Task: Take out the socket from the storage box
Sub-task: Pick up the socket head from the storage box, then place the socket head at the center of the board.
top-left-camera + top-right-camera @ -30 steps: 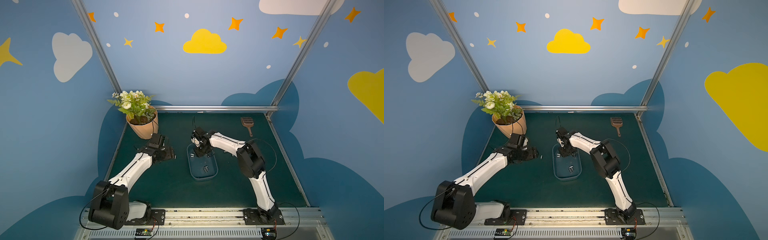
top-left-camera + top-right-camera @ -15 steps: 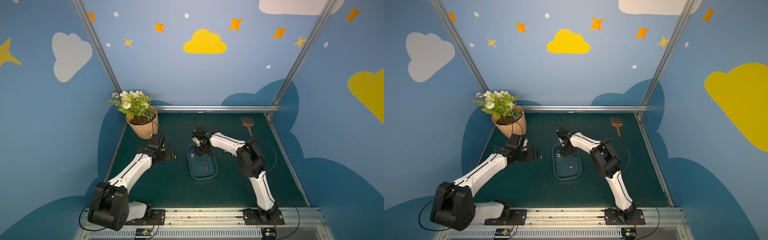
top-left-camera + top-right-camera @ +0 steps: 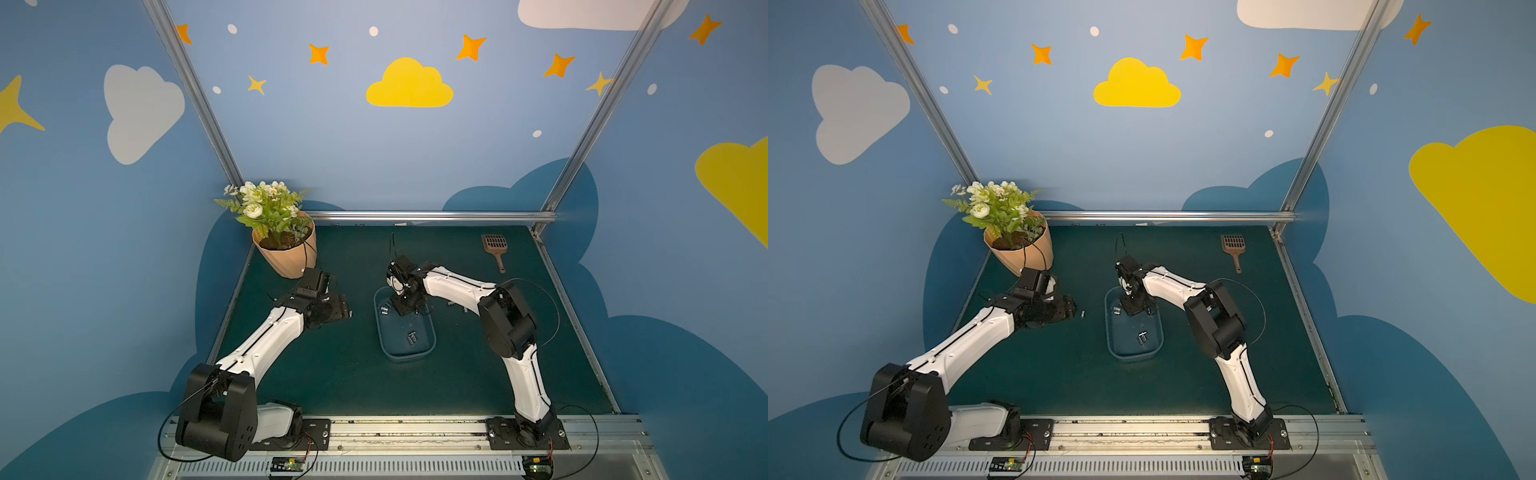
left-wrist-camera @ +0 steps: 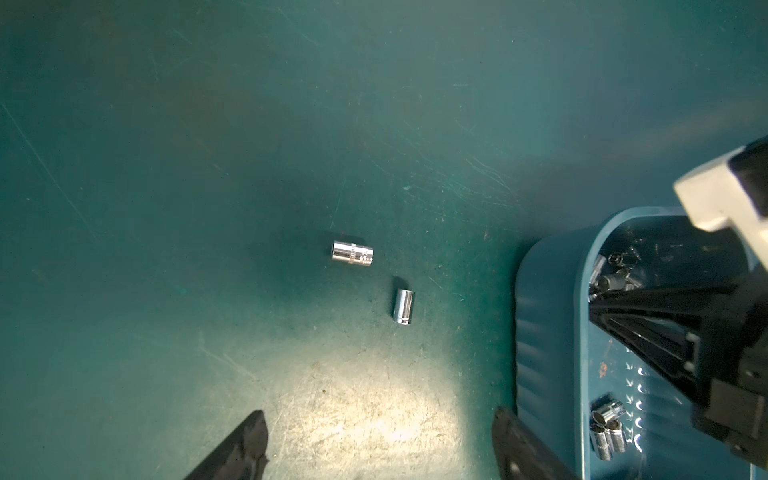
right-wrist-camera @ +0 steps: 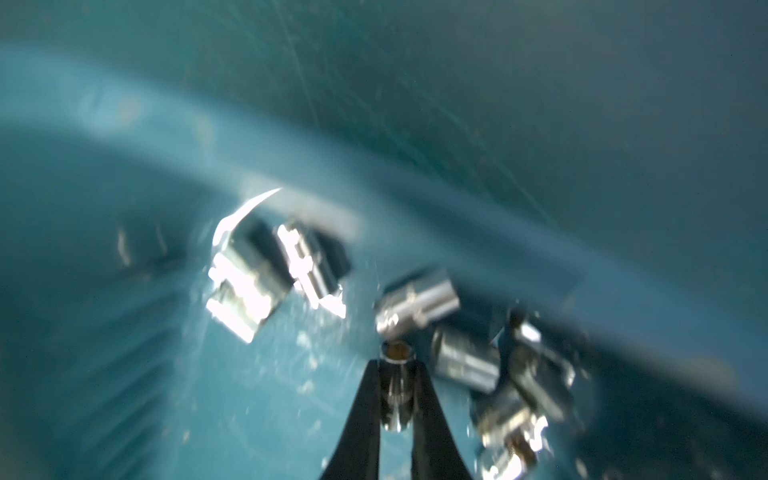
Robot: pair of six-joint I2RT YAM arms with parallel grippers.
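The storage box (image 3: pixel 405 357) (image 3: pixel 1133 356) is a see-through bluish tub in the middle of the green mat. Several chrome sockets lie in it, some at its far end (image 5: pixel 415 305) and some nearer the front (image 3: pixel 411 337). My right gripper (image 5: pixel 398 365) (image 3: pixel 405 308) reaches down into the far end and is shut on one small socket (image 5: pixel 398 388), held upright between the black fingers. My left gripper (image 4: pixel 379 415) (image 3: pixel 343 309) hangs open over the mat to the left of the box, with nothing between its jaws. Two sockets (image 4: pixel 352 254) (image 4: pixel 403 306) lie on the mat ahead of it.
A peach flowerpot (image 3: pixel 286 257) with white flowers stands at the back left, close behind the left wrist. A brown slotted scoop (image 3: pixel 495 247) lies at the back right. Metal rails edge the mat, with blue walls behind them.
The right gripper's jaws have closed on a socket at the far end of the box. The right arm has shifted slightly to the right; the left arm has hardly moved.
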